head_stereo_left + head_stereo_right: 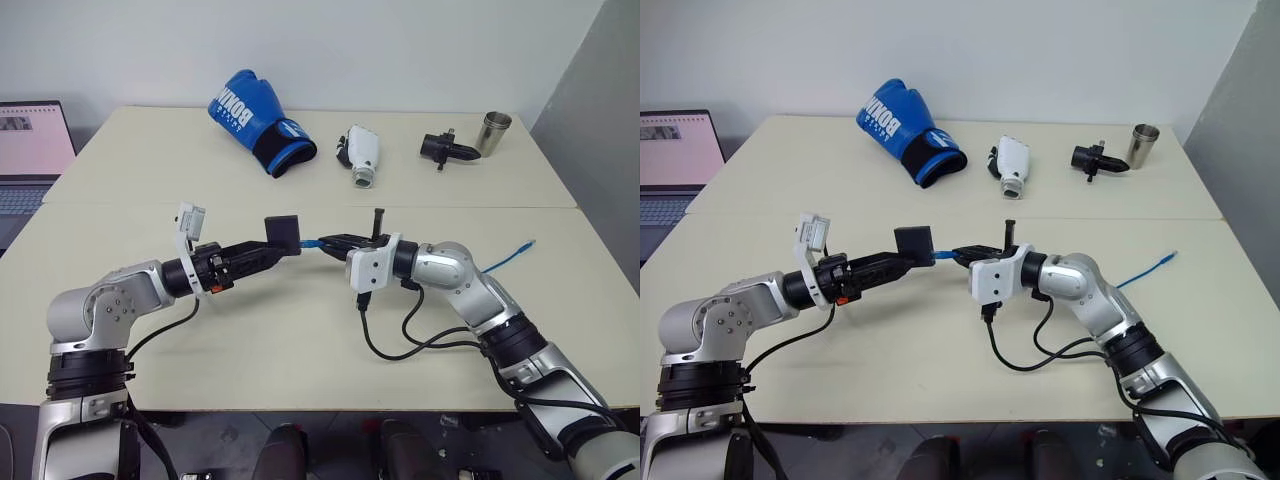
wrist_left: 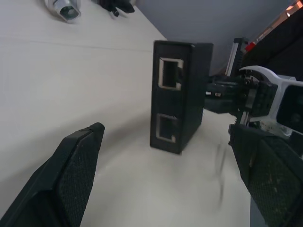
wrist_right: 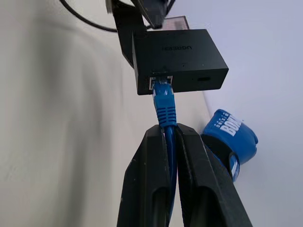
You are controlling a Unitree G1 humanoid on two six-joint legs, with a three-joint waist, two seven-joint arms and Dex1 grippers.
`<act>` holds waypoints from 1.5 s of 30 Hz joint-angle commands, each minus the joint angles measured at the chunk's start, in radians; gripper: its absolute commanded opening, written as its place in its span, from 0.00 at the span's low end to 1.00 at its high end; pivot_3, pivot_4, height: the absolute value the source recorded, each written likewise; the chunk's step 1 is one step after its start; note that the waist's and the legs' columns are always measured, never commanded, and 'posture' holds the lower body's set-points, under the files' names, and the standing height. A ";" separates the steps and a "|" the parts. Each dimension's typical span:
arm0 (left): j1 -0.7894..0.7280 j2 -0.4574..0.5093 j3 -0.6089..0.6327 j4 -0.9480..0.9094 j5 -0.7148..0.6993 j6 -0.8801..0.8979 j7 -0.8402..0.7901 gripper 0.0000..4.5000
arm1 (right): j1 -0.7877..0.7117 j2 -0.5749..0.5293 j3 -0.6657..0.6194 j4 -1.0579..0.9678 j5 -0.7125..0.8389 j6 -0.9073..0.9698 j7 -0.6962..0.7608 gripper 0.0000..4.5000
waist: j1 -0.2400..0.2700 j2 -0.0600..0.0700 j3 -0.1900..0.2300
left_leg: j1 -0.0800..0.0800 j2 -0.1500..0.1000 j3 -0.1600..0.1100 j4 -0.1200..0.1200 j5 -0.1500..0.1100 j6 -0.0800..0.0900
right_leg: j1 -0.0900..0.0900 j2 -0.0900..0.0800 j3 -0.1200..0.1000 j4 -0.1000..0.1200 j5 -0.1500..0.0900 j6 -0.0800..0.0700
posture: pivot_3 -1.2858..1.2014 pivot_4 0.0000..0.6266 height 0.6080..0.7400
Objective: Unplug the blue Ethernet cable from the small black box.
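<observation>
The small black box [image 1: 283, 230] hangs above the table [image 1: 250, 340], between my two grippers. The blue Ethernet cable [image 3: 164, 101] is plugged into one of its ports. My right gripper [image 3: 169, 126] is shut on the cable just behind the plug and points left toward the box. The cable's far end [image 1: 512, 254] lies on the table at the right. My left gripper [image 2: 165, 130] stands wide open, with the box's other side and its two empty ports [image 2: 177, 94] facing it just ahead of the fingertips. I see no contact between them.
At the back of the table lie a blue boxing glove [image 1: 255, 120], a white gadget [image 1: 360, 152], a black pronged gadget [image 1: 445, 148] and a metal cup [image 1: 493, 132]. A laptop [image 1: 30, 150] stands at the far left. Black cables [image 1: 400, 345] loop under my right forearm.
</observation>
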 commanded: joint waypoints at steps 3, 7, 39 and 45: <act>-0.034 0.003 0.007 0.029 -0.027 0.014 -0.021 1.00 | -0.027 0.008 -0.029 -0.053 0.024 0.004 0.005 0.00 | 0.000 0.000 0.000 | 0.000 0.000 0.000 0.000 0.000 0.000 | 0.000 0.000 0.000 0.000 0.000 0.000 | 0.52 0.24 1.00; -0.040 0.005 0.007 0.044 -0.041 0.025 -0.035 0.85 | -0.029 0.006 -0.035 -0.055 0.025 0.003 0.006 0.00 | 0.000 0.000 0.000 | 0.000 0.000 0.000 0.000 0.000 0.000 | 0.000 0.000 0.000 0.000 0.000 0.000 | 0.52 0.24 1.00; -0.052 0.004 -0.033 0.055 -0.027 0.018 -0.072 0.17 | 0.026 -0.044 -0.056 -0.173 0.149 -0.015 0.094 0.36 | 0.001 0.000 0.000 | 0.000 0.000 0.000 0.000 0.000 0.000 | 0.000 0.000 0.000 0.000 0.000 0.000 | 0.52 0.24 1.00; -0.058 0.034 -0.081 0.019 -0.010 -0.005 -0.136 0.17 | 0.131 -0.068 -0.117 -0.390 0.439 0.313 0.186 0.36 | 0.004 0.000 0.000 | 0.000 -0.001 -0.001 0.000 0.000 0.000 | 0.002 -0.002 0.000 -0.002 0.000 0.000 | 0.52 0.24 1.00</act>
